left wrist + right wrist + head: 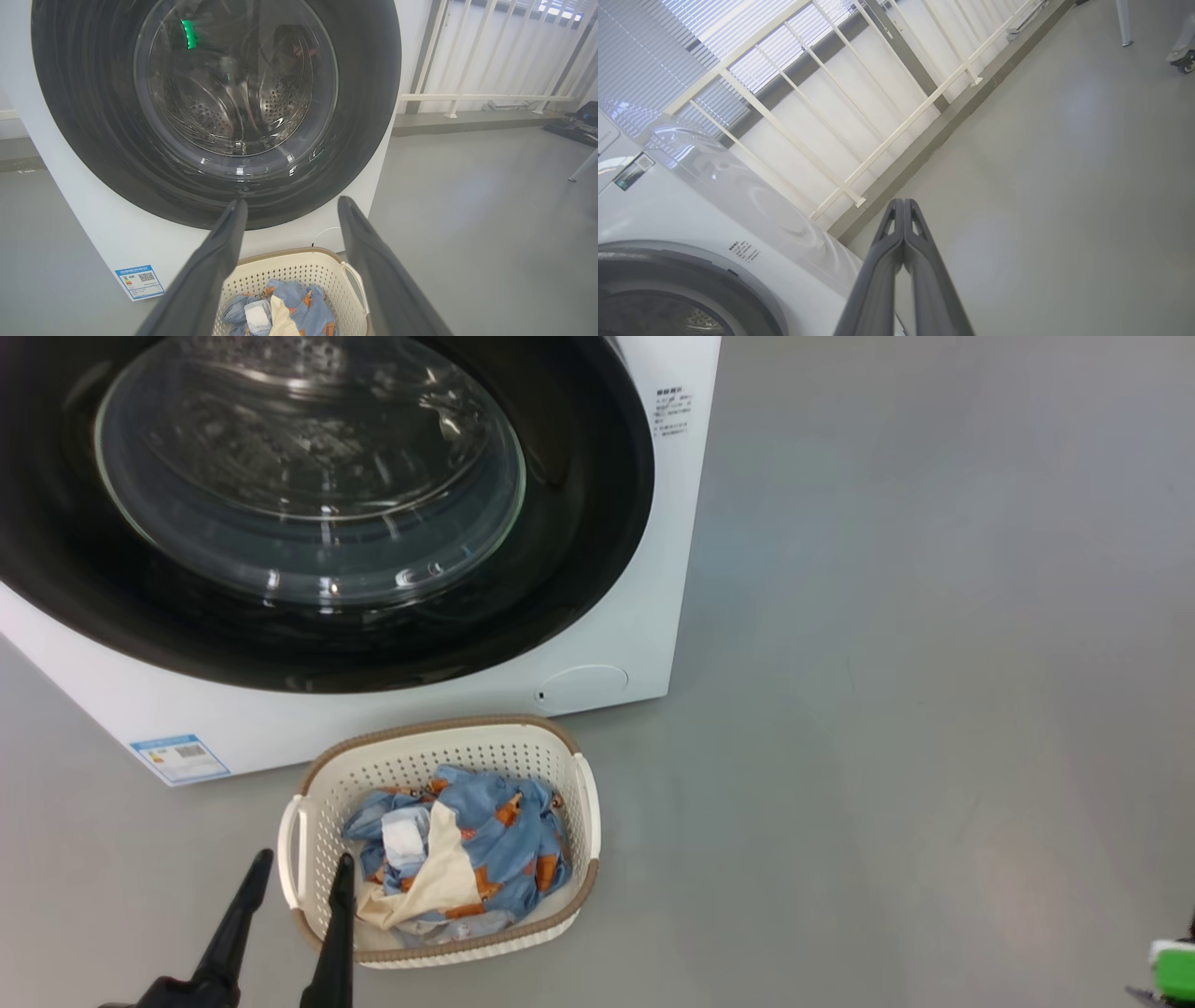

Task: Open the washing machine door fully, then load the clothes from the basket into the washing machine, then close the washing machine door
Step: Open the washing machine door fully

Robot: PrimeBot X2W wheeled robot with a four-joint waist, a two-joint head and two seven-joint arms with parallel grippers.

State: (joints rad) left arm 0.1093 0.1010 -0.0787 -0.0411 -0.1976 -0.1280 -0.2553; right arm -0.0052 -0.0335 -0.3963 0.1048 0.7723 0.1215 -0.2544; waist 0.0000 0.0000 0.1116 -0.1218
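The white washing machine [644,616] stands on the floor with its round black glass door [308,476] flat against its front, closed. In front of it sits the cream basket [583,803] holding the blue, orange-printed clothes [485,831] with cream and white cloth. My left gripper [303,863] is open at the basket's left rim, one finger outside and one over the inside. From the left wrist the open left gripper [292,207] points at the door [215,107] above the basket [303,268] and clothes [289,303]. My right gripper [903,201] is shut on nothing, off the machine's [714,210] right side.
Grey floor [934,663] spreads to the right of the machine. A white railing [859,116] and blinds run behind it. A green-lit part [1174,971] sits at the head view's lower right corner. A wheeled base [1181,58] stands far off.
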